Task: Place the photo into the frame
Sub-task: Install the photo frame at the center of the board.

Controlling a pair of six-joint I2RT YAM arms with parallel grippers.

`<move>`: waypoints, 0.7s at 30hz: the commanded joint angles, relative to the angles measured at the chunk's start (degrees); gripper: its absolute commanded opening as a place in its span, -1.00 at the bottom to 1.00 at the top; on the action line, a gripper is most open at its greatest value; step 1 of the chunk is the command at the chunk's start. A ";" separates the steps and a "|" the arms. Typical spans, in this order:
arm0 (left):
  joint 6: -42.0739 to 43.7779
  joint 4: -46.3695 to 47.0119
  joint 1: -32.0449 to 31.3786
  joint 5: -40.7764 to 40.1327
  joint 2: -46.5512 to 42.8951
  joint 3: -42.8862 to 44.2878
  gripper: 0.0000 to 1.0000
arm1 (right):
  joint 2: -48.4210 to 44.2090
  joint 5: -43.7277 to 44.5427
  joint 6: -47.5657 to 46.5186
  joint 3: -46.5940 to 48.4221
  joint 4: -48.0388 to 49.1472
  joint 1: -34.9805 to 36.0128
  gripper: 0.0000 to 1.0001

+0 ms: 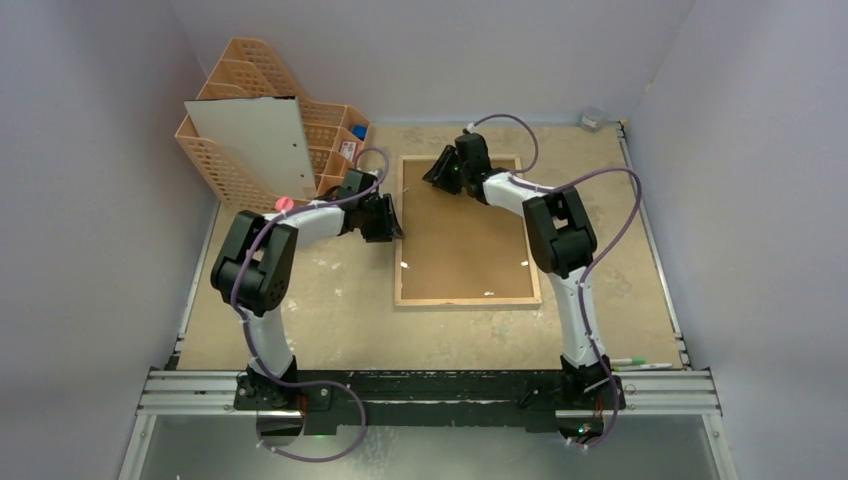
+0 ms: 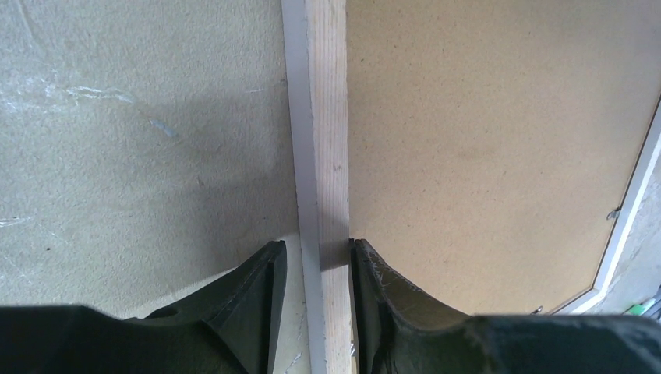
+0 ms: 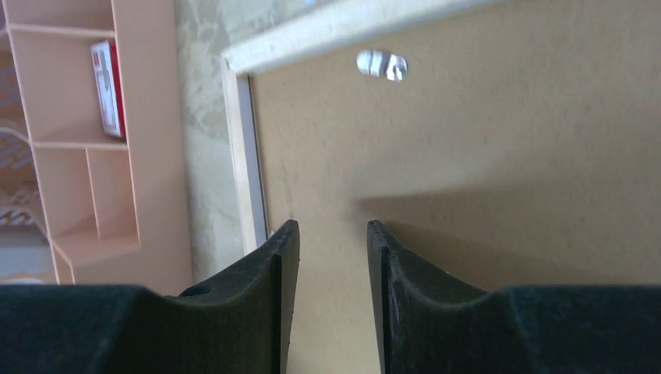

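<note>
Frame (image 1: 467, 300): lies face down mid-counter (image 1: 330, 320), wood rear rim up, with a brown fibreboard sheet (image 1: 465, 240) sitting inside it.
Photo (image 1: 255, 140): I take the white sheet propped upright in the peach organiser (image 1: 215, 170), well apart from the frame, for its plain reverse. From this far off I cannot be sure.
Left hand (image 2: 318, 253): fingers straddle the frame's left rail, one on each side and very close. I cannot tell whether they clamp it.
Right hand (image 3: 333, 234): fingers apart with nothing between them, poised over the fibreboard near the frame's far left corner.
Progress: early, I judge. I see no print in the frame.
Left to do: lift the fibreboard out, lay the photo in, close the back.
In the way: the fibreboard and its metal tabs (image 3: 382, 64). The organiser also crowds my left arm.
</note>
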 commanded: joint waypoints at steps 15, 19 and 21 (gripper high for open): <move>3.77 -1.93 -0.21 -1.55 -1.72 -3.40 -0.27 | 8.69 9.89 -2.97 12.86 1.85 0.11 -0.21; 4.15 -1.85 -0.21 -1.06 -1.88 -3.67 -0.27 | 10.27 10.26 -3.04 14.45 1.27 0.07 -0.21; 4.41 -1.86 -0.21 -1.05 -1.91 -3.78 -0.27 | 10.99 9.99 -3.35 15.32 1.20 0.12 -0.21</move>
